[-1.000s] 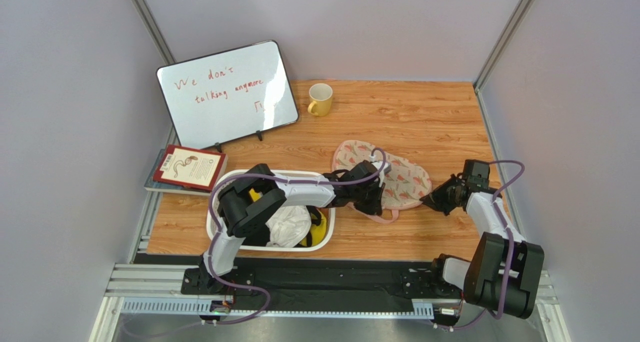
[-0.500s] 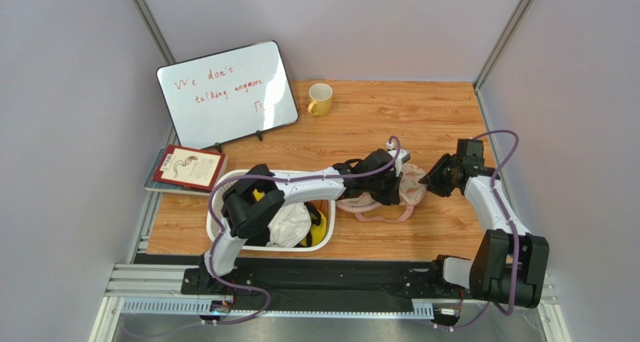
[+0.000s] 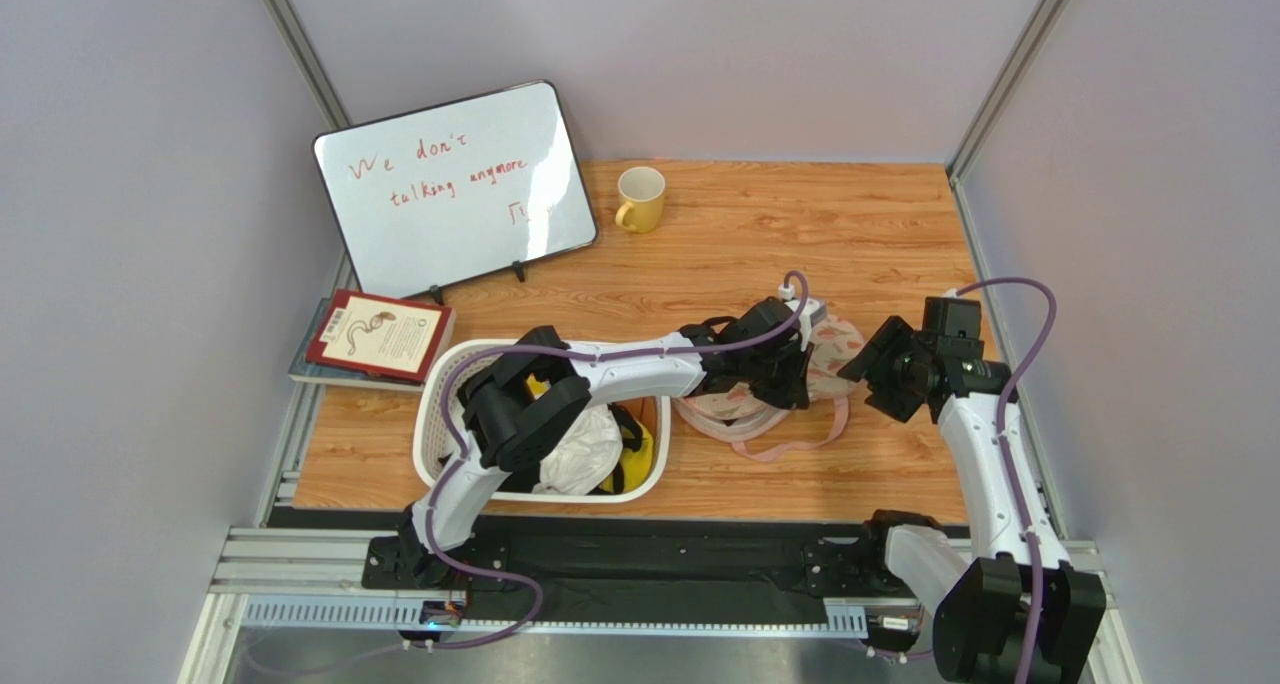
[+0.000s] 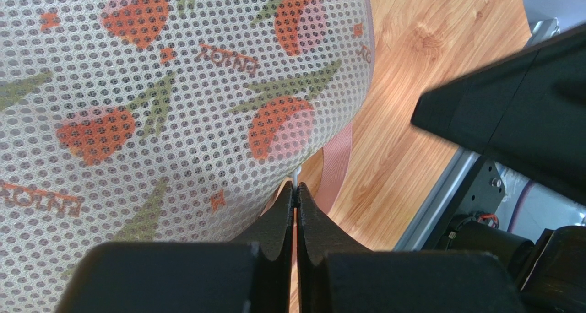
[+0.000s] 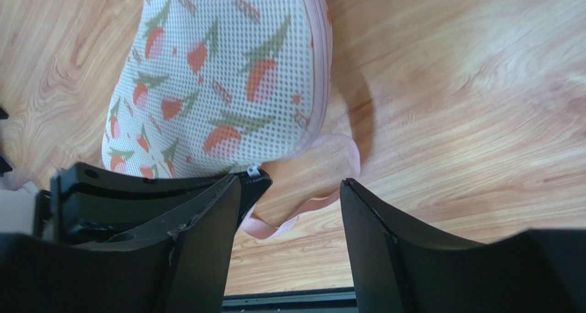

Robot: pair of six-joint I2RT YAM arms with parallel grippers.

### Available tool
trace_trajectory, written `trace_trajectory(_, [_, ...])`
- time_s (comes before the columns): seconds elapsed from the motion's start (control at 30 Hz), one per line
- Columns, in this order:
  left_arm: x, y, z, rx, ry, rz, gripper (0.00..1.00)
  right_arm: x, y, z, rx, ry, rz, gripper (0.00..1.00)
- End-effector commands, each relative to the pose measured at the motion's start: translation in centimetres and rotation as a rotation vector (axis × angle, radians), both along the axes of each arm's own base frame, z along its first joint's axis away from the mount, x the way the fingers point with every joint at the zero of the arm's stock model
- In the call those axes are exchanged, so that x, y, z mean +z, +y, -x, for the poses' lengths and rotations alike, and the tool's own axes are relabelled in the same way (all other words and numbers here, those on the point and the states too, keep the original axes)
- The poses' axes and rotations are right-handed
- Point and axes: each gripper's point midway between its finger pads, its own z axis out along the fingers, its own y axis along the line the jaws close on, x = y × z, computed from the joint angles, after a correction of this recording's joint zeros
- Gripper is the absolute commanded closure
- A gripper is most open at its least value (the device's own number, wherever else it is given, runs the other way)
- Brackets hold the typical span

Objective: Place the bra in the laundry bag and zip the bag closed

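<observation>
While the left gripper (image 3: 784, 362) is clamped shut on the edge of the laundry bag (image 3: 732, 405), the right gripper (image 3: 879, 372) stands spread just beside it, holding nothing. From above, the bag lies bunched between the two, its pink loop (image 3: 796, 444) trailing on the wooden table (image 3: 842, 234) just below them. To the left of the left gripper sit a white basket (image 3: 519, 494) of clothes, a book (image 3: 376, 336), a whiteboard (image 3: 451, 189) and a yellow mug (image 3: 640, 198), all inside pale grey walls (image 3: 150, 264).

From the left wrist, printed mesh bulges right up against the closed jaws. A small silvery zip pull (image 4: 296, 178) shows at their tip, and the pinch looks meant to work the zip.

From the right wrist, the two wide fingers (image 5: 199, 244) frame bare wood and the loop, with the bag just ahead and to their left, likely freed so that the other arm can pull.

No view shows the bra. Whether it is already inside the bulging bag cannot be told.
</observation>
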Motion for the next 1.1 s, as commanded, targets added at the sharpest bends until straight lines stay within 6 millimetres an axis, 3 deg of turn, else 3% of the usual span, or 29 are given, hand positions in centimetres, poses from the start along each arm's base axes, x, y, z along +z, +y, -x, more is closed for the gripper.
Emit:
trace_trajectory(0.0, [3.0,-0.7,-0.1,-0.002,-0.020,0.067,1.00,-0.3,2.4,1.4,0.028,-0.005,-0.125,0.41])
trace_trajectory(0.07, [3.2,-0.9,0.1,-0.013,-0.013,0.078,1.00,-0.6,3.7,1.5,0.014,-0.029,-0.211,0.47])
trace_trajectory(0.13, [3.5,-1.0,0.3,-0.018,-0.007,0.084,1.00,0.0,4.1,0.3,0.018,-0.103,-0.245,0.50])
trace_trajectory(0.27, [3.7,-0.7,1.2,-0.028,-0.005,0.088,1.00,-0.8,3.9,-0.6,0.005,-0.111,-0.247,0.56])
trace_trajectory(0.5, [4.5,-1.1,2.7,-0.058,-0.008,0.106,1.00,-2.8,3.6,-0.9,-0.026,-0.099,-0.244,0.57])
trace_trajectory(0.8, [5.3,-1.3,2.8,-0.070,-0.013,0.113,1.00,-3.6,3.0,-0.5,-0.047,-0.065,-0.213,0.58])
trace_trajectory(1.07, [5.5,-1.2,2.9,-0.070,-0.017,0.114,1.00,-4.6,3.0,-0.6,-0.088,-0.044,-0.232,0.65])
